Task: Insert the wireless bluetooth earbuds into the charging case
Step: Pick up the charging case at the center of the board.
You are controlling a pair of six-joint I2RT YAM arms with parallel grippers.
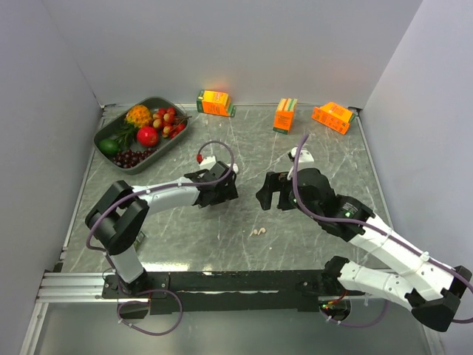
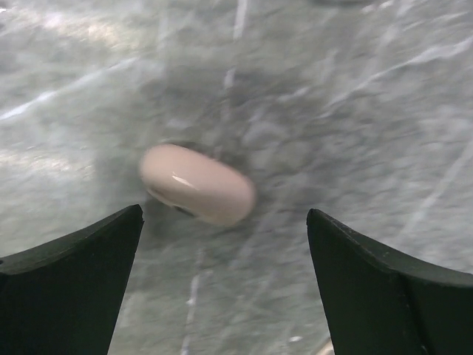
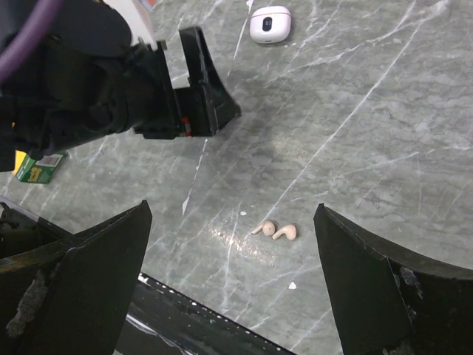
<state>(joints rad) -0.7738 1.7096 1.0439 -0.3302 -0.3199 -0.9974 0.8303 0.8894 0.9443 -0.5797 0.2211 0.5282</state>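
Nothing is inserted yet: I see two earbuds (image 3: 275, 231) loose on the counter (image 3: 384, 111), well apart from the seemingly shut charging case (image 3: 270, 24), while the left gripper (image 1: 219, 194) and right gripper (image 3: 233, 209) both hold their jaws wide open and empty.

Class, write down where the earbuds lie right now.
In the top view the earbuds lie together on the table near its front centre, between the left arm and right arm, ahead of the black base rail.
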